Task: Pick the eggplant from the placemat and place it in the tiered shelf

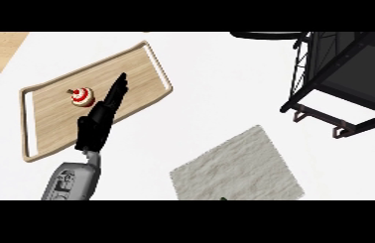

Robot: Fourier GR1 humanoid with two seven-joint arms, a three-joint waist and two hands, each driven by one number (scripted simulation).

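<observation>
Left hand (102,113) idles flat-fingered over the wooden tray (44,123), right hand unseen; eggplant barely peeks at the placemat's (238,170) bottom edge (223,199), so reach low, then lift toward the tiered shelf (330,73).

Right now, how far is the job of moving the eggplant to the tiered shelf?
Nothing looks done. The eggplant barely shows at the bottom edge of the grey placemat, not in the black tiered shelf. In hand: nothing; the left robot hand rests open over the wooden tray, beside a small red and white object. Picking and placing remain.
</observation>
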